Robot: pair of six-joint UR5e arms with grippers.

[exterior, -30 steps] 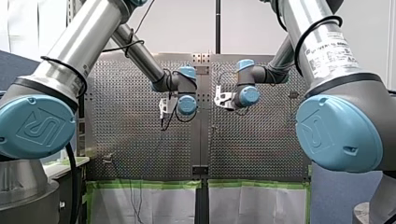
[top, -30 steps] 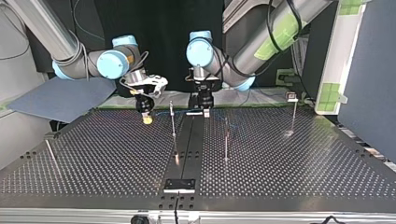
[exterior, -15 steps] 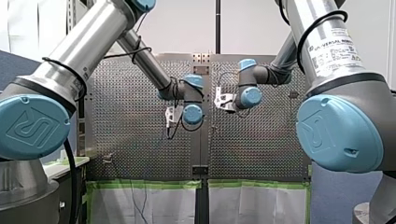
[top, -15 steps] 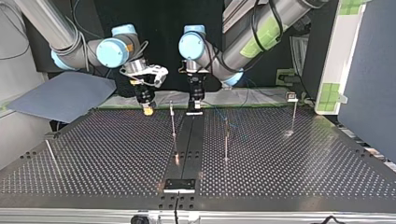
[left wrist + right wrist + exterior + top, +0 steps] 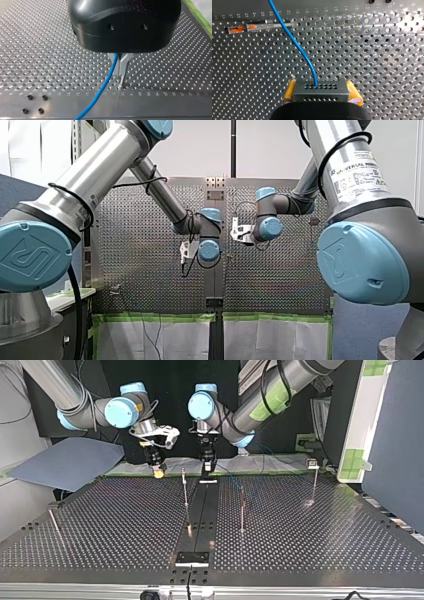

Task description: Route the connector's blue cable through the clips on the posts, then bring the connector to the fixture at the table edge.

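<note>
Connector (image 5: pixel 320 87) sits squeezed between the right gripper (image 5: pixel 322 93)'s yellow pads (image 5: pixel 290 91), and its blue cable (image 5: pixel 294 41) runs out ahead. The left gripper (image 5: pixel 121 80)'s metal fingers (image 5: pixel 123 66) pinch that cable. Both should move slowly together, I think, keeping the cable slack near the post (image 5: pixel 259 25).

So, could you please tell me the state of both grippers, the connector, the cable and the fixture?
right gripper: shut on the connector.
connector: gripped, with the cable plugged in.
left gripper: shut, with the cable running down beside it; I cannot tell whether it is pinched.
cable: curving loose from the connector.
fixture: empty, connector not there yet.
</note>
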